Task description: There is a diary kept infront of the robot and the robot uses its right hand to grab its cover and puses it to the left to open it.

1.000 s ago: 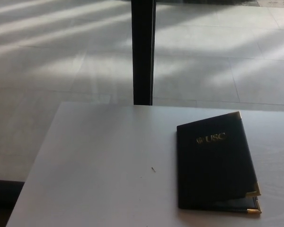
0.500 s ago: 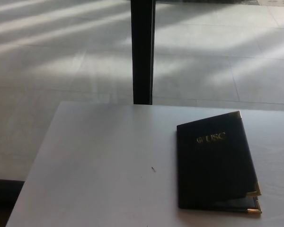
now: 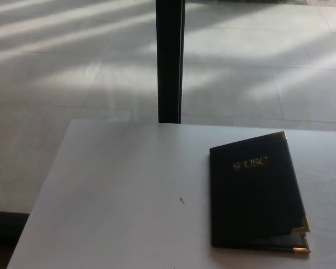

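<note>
One thing on the counter: a dark diary [image 3: 256, 193] with gold "USC" lettering and gold corner caps, lying on the pale counter [image 3: 123, 190] toward its right side and near the front edge.
Diary's state: closed, though the cover sits slightly lifted at the lower right corner, where a thin wedge of gap shows between the two gold caps.
Diary's lie: turned a little, its top right corner pointing away from the robot; the spine looks to run down the left side, the free edge down the right.
Robot hand, right: not in the picture at all, so I cannot tell whether its fingers are apart or together.
Robot hand, left: likewise out of sight; nothing to say of its fingers.
Other things: a tiny dark speck [image 3: 182, 200] on the counter left of the diary, well apart from it; a black post [image 3: 169, 61] standing on the tiled floor [image 3: 61, 61] beyond the far edge.
Step in hand: by my reckoning the very start, since the cover is not yet gripped.
Next move calls for: bringing the right robot hand in from the right to the free edge, likely at that raised lower corner, catching the cover alone and swinging it leftward over the spine.
Risk: the whole diary may slide left instead of opening.
</note>
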{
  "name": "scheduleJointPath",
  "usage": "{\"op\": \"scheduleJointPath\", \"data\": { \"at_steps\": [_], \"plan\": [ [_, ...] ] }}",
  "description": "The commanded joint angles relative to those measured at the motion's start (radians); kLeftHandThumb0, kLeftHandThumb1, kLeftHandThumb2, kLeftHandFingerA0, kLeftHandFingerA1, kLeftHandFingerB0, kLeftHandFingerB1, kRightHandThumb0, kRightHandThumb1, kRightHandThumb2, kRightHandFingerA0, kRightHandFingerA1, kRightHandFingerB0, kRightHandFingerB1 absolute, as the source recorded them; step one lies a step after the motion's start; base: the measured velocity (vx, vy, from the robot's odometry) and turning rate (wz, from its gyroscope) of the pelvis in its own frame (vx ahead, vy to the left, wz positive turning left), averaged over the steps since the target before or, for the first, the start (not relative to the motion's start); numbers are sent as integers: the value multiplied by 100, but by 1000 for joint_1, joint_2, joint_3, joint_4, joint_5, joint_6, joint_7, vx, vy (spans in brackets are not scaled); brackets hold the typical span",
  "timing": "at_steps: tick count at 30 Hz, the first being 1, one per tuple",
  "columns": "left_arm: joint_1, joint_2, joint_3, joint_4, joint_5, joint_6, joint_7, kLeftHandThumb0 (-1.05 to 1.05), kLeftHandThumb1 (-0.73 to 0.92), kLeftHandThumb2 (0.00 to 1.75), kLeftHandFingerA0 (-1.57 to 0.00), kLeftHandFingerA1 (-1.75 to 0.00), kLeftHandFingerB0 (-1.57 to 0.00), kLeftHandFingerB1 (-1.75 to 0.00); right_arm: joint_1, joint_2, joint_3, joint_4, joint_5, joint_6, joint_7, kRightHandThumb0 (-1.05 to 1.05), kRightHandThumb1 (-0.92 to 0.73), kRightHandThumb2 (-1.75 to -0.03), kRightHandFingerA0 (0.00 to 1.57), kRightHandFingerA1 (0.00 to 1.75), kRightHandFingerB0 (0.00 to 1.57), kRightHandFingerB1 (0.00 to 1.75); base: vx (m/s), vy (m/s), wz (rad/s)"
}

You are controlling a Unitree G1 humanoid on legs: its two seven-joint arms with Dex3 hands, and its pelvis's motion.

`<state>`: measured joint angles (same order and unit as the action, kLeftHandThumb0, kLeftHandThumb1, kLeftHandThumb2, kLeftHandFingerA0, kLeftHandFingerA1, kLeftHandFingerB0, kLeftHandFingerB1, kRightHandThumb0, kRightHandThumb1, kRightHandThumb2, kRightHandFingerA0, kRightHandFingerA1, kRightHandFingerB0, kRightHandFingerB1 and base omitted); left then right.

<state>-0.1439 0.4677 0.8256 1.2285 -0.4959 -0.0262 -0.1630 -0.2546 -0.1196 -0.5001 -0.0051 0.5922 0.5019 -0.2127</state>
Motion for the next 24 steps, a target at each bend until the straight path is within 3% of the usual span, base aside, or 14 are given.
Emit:
{"op": "scheduleJointPath", "data": {
  "at_steps": [1,2,3,6,7,8,9,12,13,19,20,21,22,24],
  "plan": [
    [7,8,3,6,-24,-6,8,-105,92,101,-26,-164,-20,-141,16,-1,33,30,-26,42,4,-79,-92,-77,32,51,20,42,0,0,0],
    [8,7,-4,5,-17,-9,13,-86,54,137,-32,-106,0,-84,20,4,39,43,-19,40,13,-80,-79,-106,25,55,17,50,0,0,0],
    [9,7,-4,2,-18,-6,13,-82,52,135,-28,-102,0,-81,23,6,41,45,-16,38,17,-80,-78,-109,24,57,16,50,0,0,0],
    [11,4,-3,0,-21,-9,8,-84,50,134,-30,-104,0,-82,14,34,27,54,-1,42,-17,-81,-76,-106,28,59,21,53,0,0,0],
    [10,3,-4,-3,-22,-8,14,-79,48,132,-29,-101,-1,-80,15,42,29,53,-3,41,-19,-83,-92,-72,34,57,23,46,0,0,0],
    [11,2,-5,-4,-21,-8,14,-79,48,132,-29,-101,-1,-80,14,46,30,54,-6,40,-20,-83,-92,-72,34,57,23,46,0,0,0],
    [10,3,-7,-3,-19,-7,19,-105,92,104,-29,-161,-18,-142,12,54,29,56,-5,40,-22,-81,-92,-73,32,55,22,45,0,0,0],
    [7,6,-9,3,-18,-6,28,-105,92,103,-30,-164,-22,-142,2,75,39,64,-12,40,-29,-81,-91,-73,35,52,24,44,0,0,0],
    [8,7,-8,3,-20,-7,26,-94,57,142,-37,-114,0,-88,-8,82,49,65,-17,43,-34,-77,-91,-70,42,51,29,44,0,0,0],
    [16,5,-8,-2,-25,-6,16,-79,52,134,-32,-103,-3,-82,-4,134,109,50,-30,31,-27,-78,-92,-75,31,49,20,41,0,0,0],
    [18,5,-10,-2,-24,-8,10,-105,92,105,-24,-163,-18,-139,-2,139,121,51,-38,33,-26,-78,-79,-106,26,55,19,50,0,0,0],
    [18,4,-7,-1,-28,-7,9,-105,92,103,-25,-164,-19,-141,-2,144,126,51,-40,33,-27,-78,-79,-106,25,54,18,49,0,0,0],
    [17,3,-3,0,-33,-6,10,-83,53,136,-29,-103,0,-82,0,160,137,48,-42,31,-30,-76,-92,-76,30,50,20,42,0,0,0],
    [17,3,-7,3,-31,-8,12,-80,51,134,-26,-100,0,-80,14,184,176,34,-64,25,-29,-75,-82,-106,24,54,17,49,0,0,0]
  ]
}}
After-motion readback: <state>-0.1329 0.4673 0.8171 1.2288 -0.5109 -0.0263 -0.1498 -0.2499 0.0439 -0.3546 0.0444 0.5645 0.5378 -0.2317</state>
